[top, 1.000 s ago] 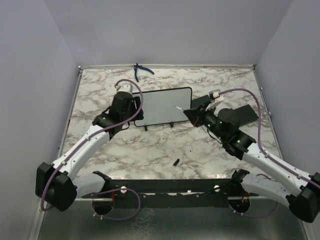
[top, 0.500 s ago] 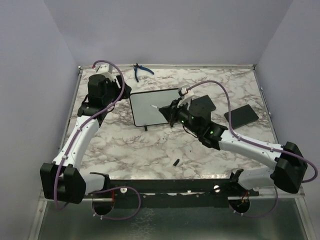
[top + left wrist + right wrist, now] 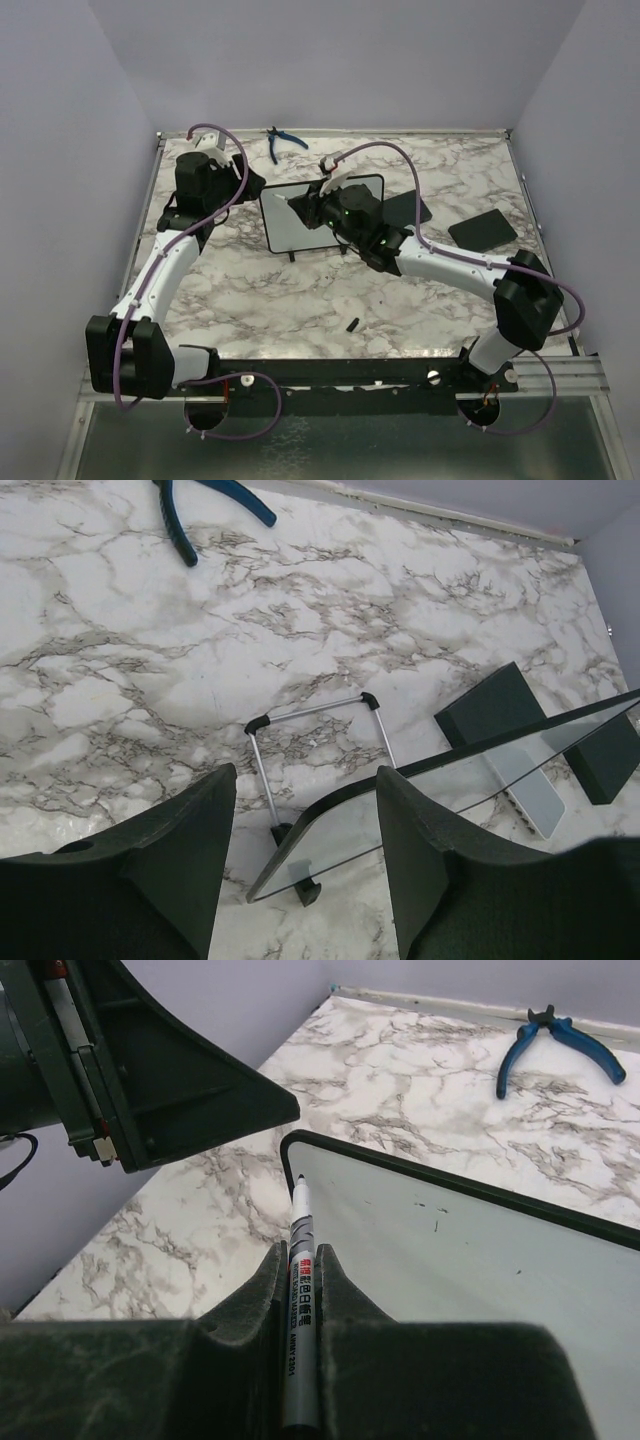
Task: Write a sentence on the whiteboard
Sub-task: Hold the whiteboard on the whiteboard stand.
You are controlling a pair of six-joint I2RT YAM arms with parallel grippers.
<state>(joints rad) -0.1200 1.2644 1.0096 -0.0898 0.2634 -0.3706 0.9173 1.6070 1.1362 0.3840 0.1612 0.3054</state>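
Marbled tabletop (image 3: 300, 290) is seen from above. At 10 o'clock the left gripper (image 3: 305, 776) is held with fingers spread, nothing between them. The whiteboard (image 3: 290, 225) is propped at centre, long axis 9 to 3; its wire stand (image 3: 318, 742) is shown only by the left wrist view. The right gripper (image 3: 300, 1253) is clamped on a marker (image 3: 299, 1290), seen clearly only in the right wrist view, tip pointed at 12 over the board's corner.

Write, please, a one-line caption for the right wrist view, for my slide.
Right gripper, jaws shut on a marker, its tip near a corner of the whiteboard; blue pliers beyond.
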